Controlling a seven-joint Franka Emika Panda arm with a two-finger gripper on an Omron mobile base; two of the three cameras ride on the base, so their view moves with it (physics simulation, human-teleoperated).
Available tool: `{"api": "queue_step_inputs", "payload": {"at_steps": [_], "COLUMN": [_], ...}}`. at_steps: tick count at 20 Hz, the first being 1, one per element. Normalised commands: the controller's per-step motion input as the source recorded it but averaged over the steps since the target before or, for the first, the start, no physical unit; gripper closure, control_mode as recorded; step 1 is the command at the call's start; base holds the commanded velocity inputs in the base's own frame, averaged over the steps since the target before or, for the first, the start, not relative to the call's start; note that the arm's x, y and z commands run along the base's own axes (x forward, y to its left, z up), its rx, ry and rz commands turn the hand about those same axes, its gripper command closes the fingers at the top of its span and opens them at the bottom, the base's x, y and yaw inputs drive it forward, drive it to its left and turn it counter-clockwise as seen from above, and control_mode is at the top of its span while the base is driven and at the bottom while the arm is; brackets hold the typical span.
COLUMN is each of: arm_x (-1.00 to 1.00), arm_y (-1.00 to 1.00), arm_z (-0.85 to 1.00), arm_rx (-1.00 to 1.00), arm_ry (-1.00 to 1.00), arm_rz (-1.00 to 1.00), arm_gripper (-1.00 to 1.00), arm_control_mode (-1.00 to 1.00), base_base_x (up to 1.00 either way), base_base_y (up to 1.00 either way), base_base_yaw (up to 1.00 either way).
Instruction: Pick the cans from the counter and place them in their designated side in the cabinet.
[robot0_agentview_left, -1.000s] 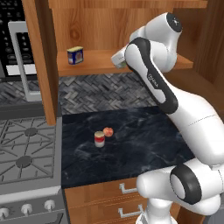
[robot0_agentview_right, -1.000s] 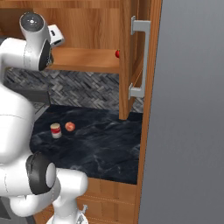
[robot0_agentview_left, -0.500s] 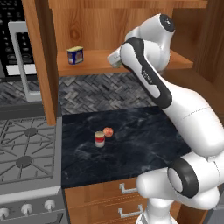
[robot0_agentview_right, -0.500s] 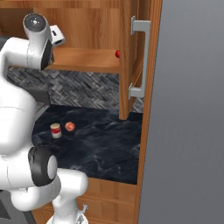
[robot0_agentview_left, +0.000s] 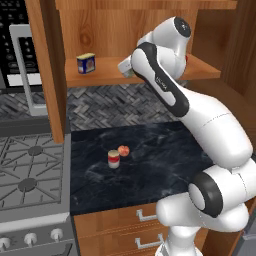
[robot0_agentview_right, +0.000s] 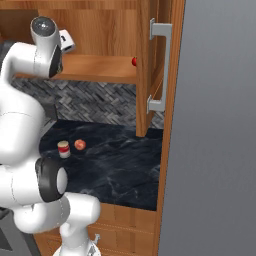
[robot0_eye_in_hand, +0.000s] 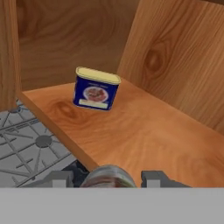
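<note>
Can (robot0_eye_in_hand: 107, 176) clamped between gripper (robot0_eye_in_hand: 106, 179) fingers over cabinet (robot0_eye_in_hand: 144, 135) shelf.

A can (robot0_agentview_left: 114, 159) is standing on the worktop (robot0_agentview_left: 150, 165) with a fruit (robot0_agentview_left: 123, 150) just beside it on its right; the stove (robot0_agentview_left: 30, 175) is lying left of the worktop; above, a tin (robot0_agentview_left: 86, 63) is sitting on the cabinet (robot0_agentview_left: 50, 75) shelf toward its left end; the tool (robot0_eye_in_hand: 107, 177) is hovering over the shelf's front edge, a second can (robot0_eye_in_hand: 107, 176) sitting between its fingers, the tin lying beyond.
</note>
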Motion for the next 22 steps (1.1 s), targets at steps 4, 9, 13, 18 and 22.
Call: {"api": "queue_step_inputs", "payload": {"at_steps": [4,9,13,18,22], "arm_x": [0.19,0.21,0.24,0.21,0.19], "arm_y": [0.08,0.12,0.11,0.07,0.07], "arm_z": [-0.01,-0.02,-0.05,-0.15,-0.19], "arm_rx": [0.00,0.00,0.00,0.00,0.00], "arm_ry": [0.07,0.08,0.06,0.02,0.00], "arm_rz": [0.00,0.00,0.00,0.01,0.01], "arm_gripper": [1.00,1.00,1.00,1.00,1.00], "arm_control_mode": [-1.00,-1.00,-1.00,-1.00,-1.00], "base_base_x": [0.00,0.00,0.00,0.00,0.00], "base_base_y": [0.00,0.00,0.00,0.00,0.00], "base_base_yaw": [0.00,0.00,0.00,0.00,0.00]}}
